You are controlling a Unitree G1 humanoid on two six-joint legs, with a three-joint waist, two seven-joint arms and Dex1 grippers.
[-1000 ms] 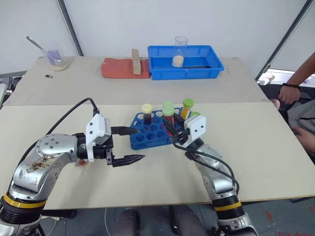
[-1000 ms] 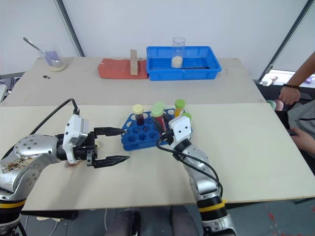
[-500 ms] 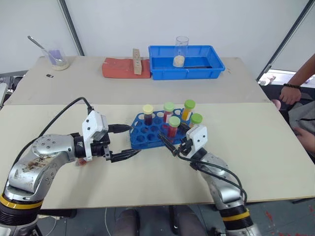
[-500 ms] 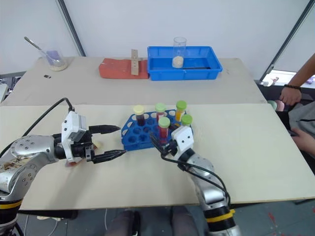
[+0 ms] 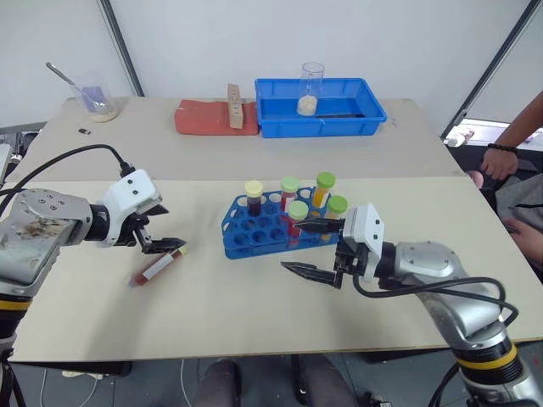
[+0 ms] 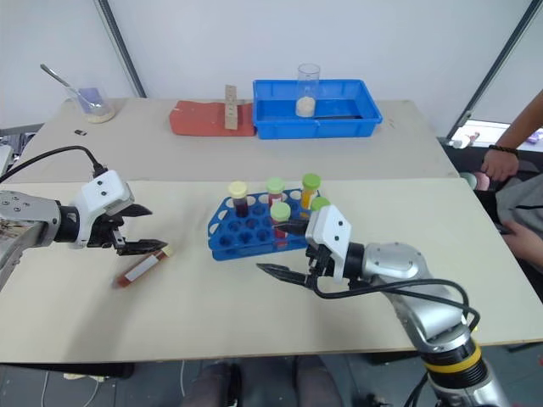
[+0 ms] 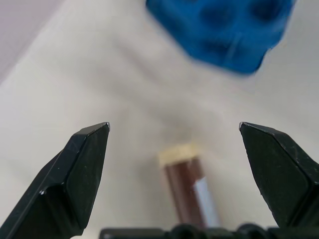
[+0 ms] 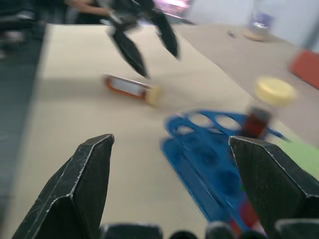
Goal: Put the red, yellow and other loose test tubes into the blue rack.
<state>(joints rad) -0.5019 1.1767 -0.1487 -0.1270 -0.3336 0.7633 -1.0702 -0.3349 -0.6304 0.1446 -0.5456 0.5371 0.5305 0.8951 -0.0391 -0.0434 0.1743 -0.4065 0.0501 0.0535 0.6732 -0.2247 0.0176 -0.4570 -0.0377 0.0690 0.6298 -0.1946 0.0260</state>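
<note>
- One tube (image 5: 157, 265) lies flat on the table (image 5: 254, 314), well left of the rack (image 5: 263, 227): dark brown-red liquid, a white label along its side, a cream cap pointing towards the rack.
- My left gripper (image 5: 164, 231) hovers right over that tube's cap end, fingers spread wide and holding nothing; in my left wrist view the cap sits between the two fingertips (image 7: 92, 149).
- The rack is a bright-blue block with rows of round holes, standing mid-table.
- Five tubes stand upright in it: a cream-capped dark one (image 5: 254, 196) at the back left, then four green-capped ones, red (image 5: 290, 192) and yellow-orange (image 5: 322, 188) among them, clustered at its right end.
- My right gripper (image 5: 307, 248) sits just in front of the rack's right end, pointing left, fingers apart, empty.
- The front-left holes of the rack are empty.
</note>
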